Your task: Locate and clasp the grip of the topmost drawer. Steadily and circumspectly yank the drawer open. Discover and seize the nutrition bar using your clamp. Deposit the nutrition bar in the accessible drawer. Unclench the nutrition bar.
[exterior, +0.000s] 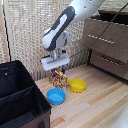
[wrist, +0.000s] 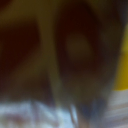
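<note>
A: Where is the hand (exterior: 58, 73)?

B: Low over the counter (exterior: 95, 102), its dark tips around the nutrition bar (exterior: 59, 78), which stands on edge by the bowls. Whether it is pinching the bar, I cannot tell; the wrist view is a blur.

A: How will the packet handle?

B: Probably light, thin and crinkly, so slippery. Take it across its flat faces, mid-height.

A: Counts?

B: One bar, one blue bowl (exterior: 56, 96), one yellow bowl (exterior: 77, 85). The topmost drawer (exterior: 106, 37) looks pulled out.
</note>
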Tool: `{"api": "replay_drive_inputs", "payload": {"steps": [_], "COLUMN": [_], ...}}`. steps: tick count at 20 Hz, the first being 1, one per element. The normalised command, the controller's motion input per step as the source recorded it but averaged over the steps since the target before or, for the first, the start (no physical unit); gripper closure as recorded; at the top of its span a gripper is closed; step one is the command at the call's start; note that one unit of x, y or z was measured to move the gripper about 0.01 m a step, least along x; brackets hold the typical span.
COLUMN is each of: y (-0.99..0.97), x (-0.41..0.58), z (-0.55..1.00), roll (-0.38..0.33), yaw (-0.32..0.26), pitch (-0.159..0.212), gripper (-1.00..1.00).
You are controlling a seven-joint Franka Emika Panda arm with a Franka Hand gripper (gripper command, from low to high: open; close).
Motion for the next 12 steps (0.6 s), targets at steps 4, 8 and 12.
{"api": "replay_drive_inputs", "payload": {"steps": [4, 8, 12], "y": [-0.01, 0.00, 0.00], "x": [0.005, 0.000, 0.000], "z": [0.00, 0.00, 0.00], "roll": [0.000, 0.000, 0.000], "yaw": [0.022, 0.080, 0.086], "pitch": [0.003, 0.000, -0.015], "gripper": [1.00, 1.00, 1.00]}}
